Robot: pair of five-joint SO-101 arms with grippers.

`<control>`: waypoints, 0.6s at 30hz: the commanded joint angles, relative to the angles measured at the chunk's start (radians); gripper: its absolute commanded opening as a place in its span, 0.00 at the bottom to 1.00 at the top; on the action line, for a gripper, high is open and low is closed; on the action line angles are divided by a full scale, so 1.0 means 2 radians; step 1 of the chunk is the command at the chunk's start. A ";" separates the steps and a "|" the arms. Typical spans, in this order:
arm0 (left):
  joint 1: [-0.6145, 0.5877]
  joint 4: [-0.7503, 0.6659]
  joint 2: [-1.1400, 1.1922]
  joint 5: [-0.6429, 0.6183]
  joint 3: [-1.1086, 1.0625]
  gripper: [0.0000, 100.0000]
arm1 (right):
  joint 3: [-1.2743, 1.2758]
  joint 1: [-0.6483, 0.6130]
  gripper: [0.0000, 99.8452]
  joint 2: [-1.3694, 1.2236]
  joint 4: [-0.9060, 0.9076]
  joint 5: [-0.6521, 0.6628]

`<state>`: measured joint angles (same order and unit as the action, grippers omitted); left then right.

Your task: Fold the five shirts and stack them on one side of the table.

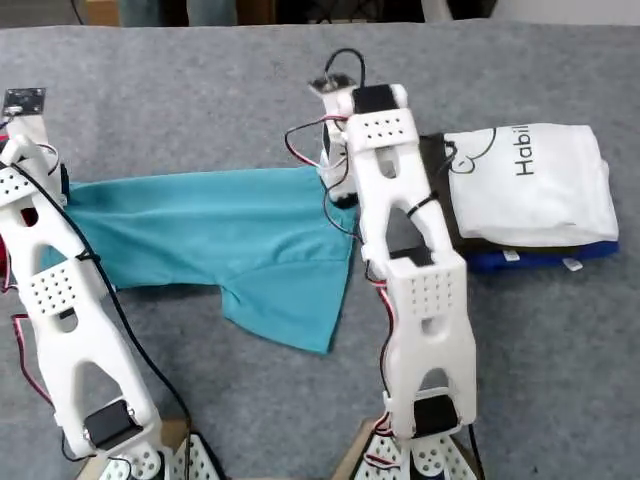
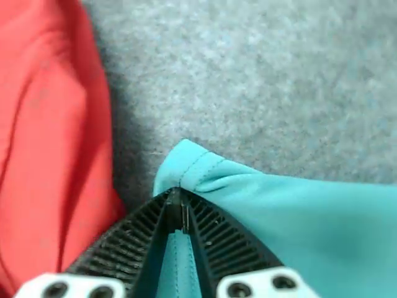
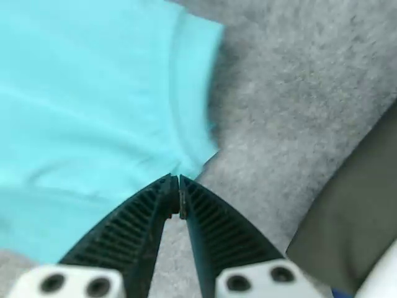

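Both arms are on the teal shirt (image 1: pixel 230 240), which lies spread on the grey worktop (image 1: pixel 200 90) with its long axis running side to side from one arm to the other.

The left hand (image 2: pixel 180 202) is closed tight, with a hemmed corner of the teal cloth pinched between its tips. A red shirt (image 2: pixel 43 124) is bunched just beside that corner. At the other end, the right hand (image 3: pixel 178 189) is also closed. Its tips meet right on the shirt's edge, so it looks to have that corner nipped, though only by a sliver of cloth.

So each hand holds one end of the far edge, and everything loose, including the sleeve (image 1: pixel 290 315) trailing out, lies on the near side toward the arm bases. I'd judge the far edge has to stay where it is, with the right hand opening and going alone to the sleeve on the near side while the left stays put.

The finished stack (image 1: pixel 530 190), white shirt on top, sits just beyond the right hand. That makes the right arm the nearer one for the hand-off.
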<state>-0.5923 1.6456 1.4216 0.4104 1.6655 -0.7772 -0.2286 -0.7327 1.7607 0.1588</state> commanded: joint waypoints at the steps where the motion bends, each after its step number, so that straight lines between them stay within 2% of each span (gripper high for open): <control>1: 0.008 0.013 0.001 0.013 0.000 0.03 | 0.068 -0.038 0.01 0.109 0.003 0.029; 8: 0.004 0.018 0.001 0.014 -0.001 0.03 | 0.335 -0.138 0.01 0.267 -0.013 0.189; 12: 0.003 0.017 0.001 0.014 0.000 0.03 | 0.463 -0.183 0.02 0.320 -0.076 0.213; 18: 0.002 0.017 0.001 0.011 0.000 0.03 | 0.573 -0.262 0.24 0.354 -0.136 0.214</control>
<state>-0.5892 1.6579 1.4216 0.4258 1.6671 0.3092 -0.6874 -0.0775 1.5228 0.5808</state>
